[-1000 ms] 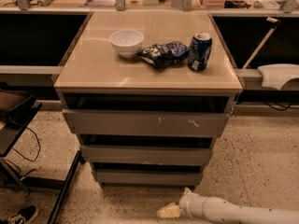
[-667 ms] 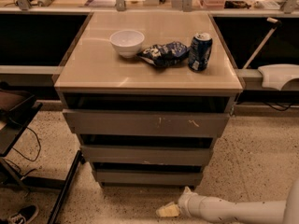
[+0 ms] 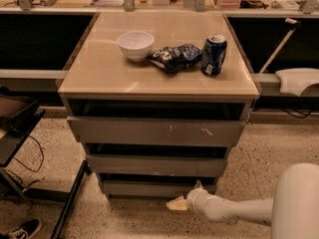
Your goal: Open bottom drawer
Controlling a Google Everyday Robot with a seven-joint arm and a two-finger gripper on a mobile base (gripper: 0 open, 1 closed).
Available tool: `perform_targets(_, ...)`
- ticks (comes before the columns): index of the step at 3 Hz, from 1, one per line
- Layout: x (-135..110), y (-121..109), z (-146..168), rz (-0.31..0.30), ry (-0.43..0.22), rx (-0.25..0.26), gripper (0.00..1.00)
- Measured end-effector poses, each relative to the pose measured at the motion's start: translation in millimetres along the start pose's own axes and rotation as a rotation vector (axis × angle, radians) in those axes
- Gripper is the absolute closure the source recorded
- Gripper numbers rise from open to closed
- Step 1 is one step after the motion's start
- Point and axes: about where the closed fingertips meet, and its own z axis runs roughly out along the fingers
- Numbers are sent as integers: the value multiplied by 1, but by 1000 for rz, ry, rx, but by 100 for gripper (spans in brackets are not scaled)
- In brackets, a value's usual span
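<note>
The grey cabinet has three handleless drawers. The bottom drawer [image 3: 149, 188] is the lowest, with a plain flat front that sits about flush under the middle front [image 3: 155, 165]. The top front [image 3: 154, 131] is widest and has white scratch marks. My gripper [image 3: 186, 195] comes in from the lower right on a white arm [image 3: 234, 210], low near the floor. It sits at the right end of the bottom drawer's front. Its tan fingers are spread: one fingertip [image 3: 198, 185] is up against the drawer's lower right edge, the other [image 3: 175, 203] points left just below it. It holds nothing.
On the cabinet top [image 3: 99, 73] stand a white bowl [image 3: 135, 44], a blue chip bag [image 3: 174, 57] and a blue can [image 3: 214, 55]. A black cart [image 3: 20, 128] and its frame stand to the left on the speckled floor. A shoe [image 3: 22, 229] lies at the lower left.
My gripper has moved in towards the bottom drawer's right end. More of the white arm now shows at the lower right. The drawers have not moved.
</note>
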Motion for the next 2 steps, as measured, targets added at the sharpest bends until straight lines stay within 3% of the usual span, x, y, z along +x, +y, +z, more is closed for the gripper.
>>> perform_targets(2, 1, -2, 17, -36, -12, -4, 0)
